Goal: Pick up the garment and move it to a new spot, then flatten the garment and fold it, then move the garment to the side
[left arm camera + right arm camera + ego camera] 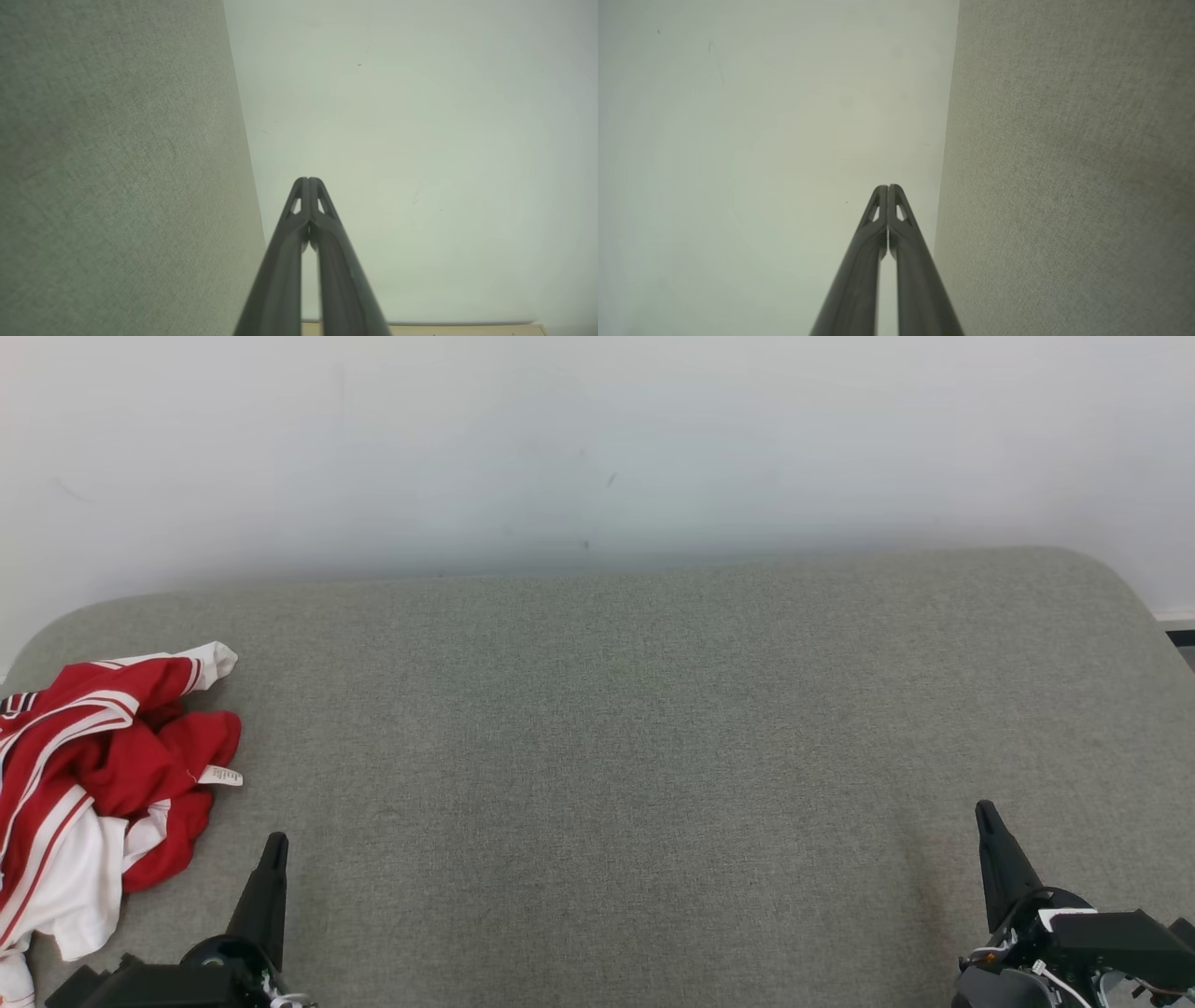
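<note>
A crumpled red and white garment [98, 784] lies bunched at the left edge of the grey fabric surface [607, 756] in the head view, with a small white label showing on its right side. My left gripper [275, 845] is at the lower left, just right of the garment and apart from it, shut and empty. Over at the lower right sits my right gripper [983, 812], also shut with nothing in it. In the left wrist view the left gripper [308, 179] has its tips pressed together, and the right gripper [887, 187] stands the same way in the right wrist view.
A pale wall [597, 448] rises directly behind the grey surface. The surface has rounded far corners, and its right edge drops off near a dark strip of floor [1181, 639]. The grey surface stretches broadly between the two grippers.
</note>
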